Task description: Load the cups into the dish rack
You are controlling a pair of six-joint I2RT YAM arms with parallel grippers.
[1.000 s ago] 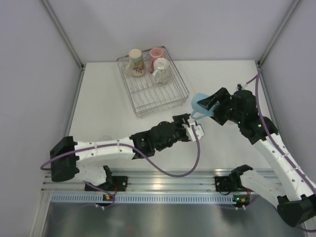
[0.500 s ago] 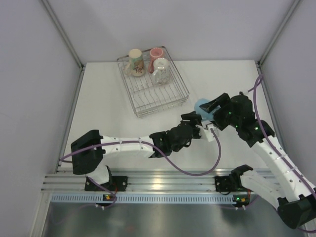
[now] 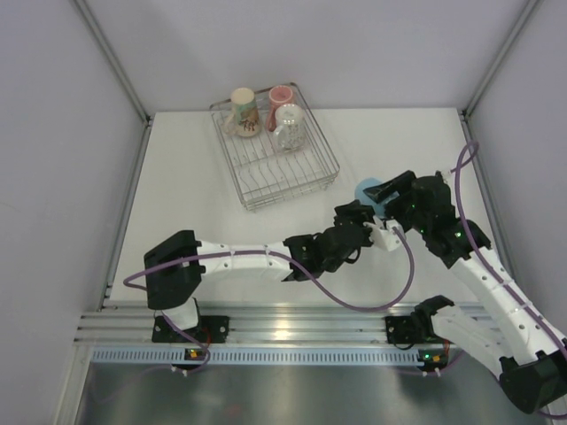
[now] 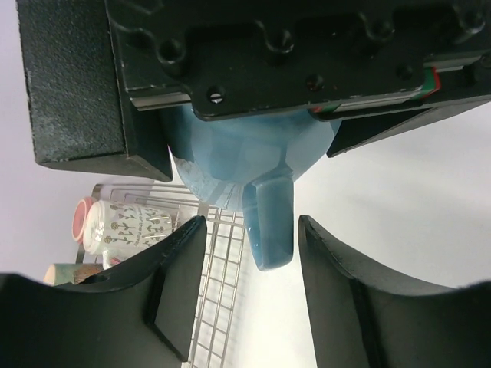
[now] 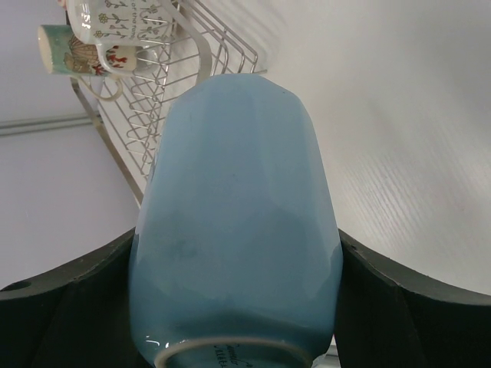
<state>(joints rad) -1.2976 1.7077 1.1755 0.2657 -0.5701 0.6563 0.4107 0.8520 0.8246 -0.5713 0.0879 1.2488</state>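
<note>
My right gripper (image 3: 379, 197) (image 5: 236, 253) is shut on a light blue cup (image 3: 364, 191) (image 5: 238, 222), gripping its body on both sides and holding it above the table right of the dish rack (image 3: 332, 168) (image 5: 153, 107). My left gripper (image 3: 372, 219) (image 4: 252, 224) is open. Its fingers stand on either side of the cup's handle (image 4: 268, 226) with a gap on each side. In the rack's far end lie a cream-tan cup (image 3: 244, 111), a pink cup (image 3: 281, 94) and a pale patterned mug (image 3: 290, 127) (image 4: 130, 226).
The wire rack (image 4: 222, 261) sits at the back middle of the white table (image 3: 195, 204). Both arms meet right of the rack's near corner. Grey walls and metal posts close in the table at the left, right and back.
My left arm has stretched right until its jaws bracket the blue cup's handle, and they have narrowed a little. My right gripper has shifted slightly right and down with the cup.
</note>
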